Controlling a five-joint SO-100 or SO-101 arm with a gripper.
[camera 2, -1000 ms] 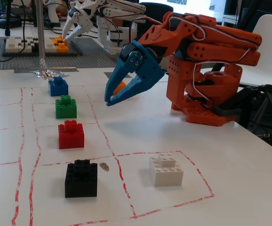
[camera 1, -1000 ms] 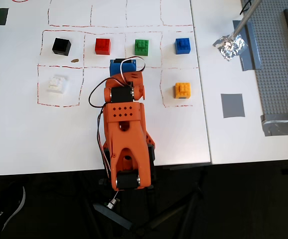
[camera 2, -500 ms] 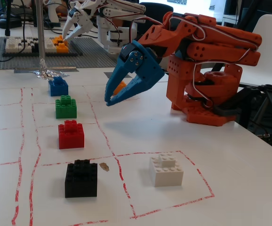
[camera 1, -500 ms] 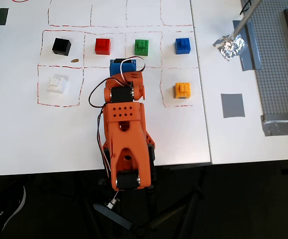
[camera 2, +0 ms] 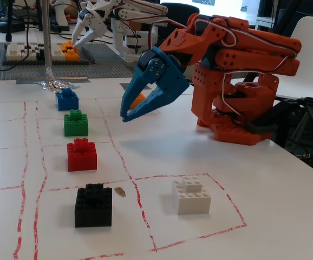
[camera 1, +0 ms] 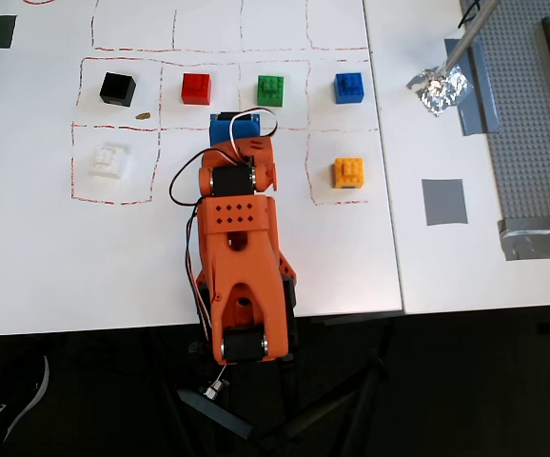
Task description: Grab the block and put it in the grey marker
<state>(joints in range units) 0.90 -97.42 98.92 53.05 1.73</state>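
The block (camera 1: pixel 196 88) is a small red studded brick standing in a row of coloured bricks inside red-lined squares; the fixed view shows the block (camera 2: pixel 82 154) between a green and a black brick. The grey marker (camera 1: pixel 444 201) is a flat grey square on the table at the right, with nothing on it. My blue gripper (camera 1: pixel 230 120) hangs above the table just below the row, between the red and green bricks. In the fixed view the gripper (camera 2: pixel 125 116) points down and left, its jaws closed at the tips and holding nothing.
Green (camera 1: pixel 271 89), blue (camera 1: pixel 349 87) and black (camera 1: pixel 117 89) bricks share the row. A white brick (camera 1: pixel 109 159) and an orange brick (camera 1: pixel 349 172) sit nearer the arm's base. Crumpled foil (camera 1: pixel 439 88), grey tape strips and a studded baseplate (camera 1: pixel 541 124) lie at the right.
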